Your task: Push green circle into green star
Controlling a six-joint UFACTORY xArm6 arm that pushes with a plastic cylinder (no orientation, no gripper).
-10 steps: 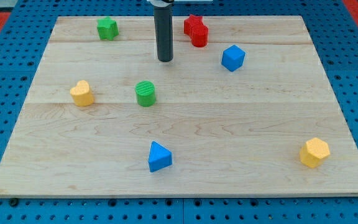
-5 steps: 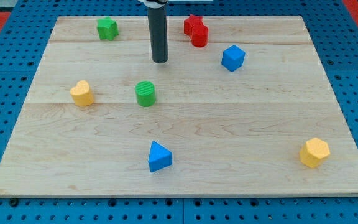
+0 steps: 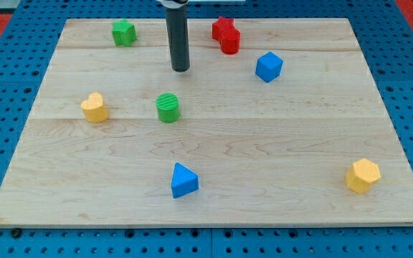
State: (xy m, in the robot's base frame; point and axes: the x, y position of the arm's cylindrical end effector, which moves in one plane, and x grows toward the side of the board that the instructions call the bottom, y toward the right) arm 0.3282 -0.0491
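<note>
Shifted toward the view's left, my tip [image 3: 181,69] stands above green circle [image 3: 168,107], untouching; green star [image 3: 123,32] far upper-left. No jaws on this end effector.

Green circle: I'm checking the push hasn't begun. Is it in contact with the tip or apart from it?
Apart. The green circle stands alone on the board, with bare wood between it and my tip toward the view's top.

No text, label, brand, number or sign can be read anywhere in the camera view.
</note>
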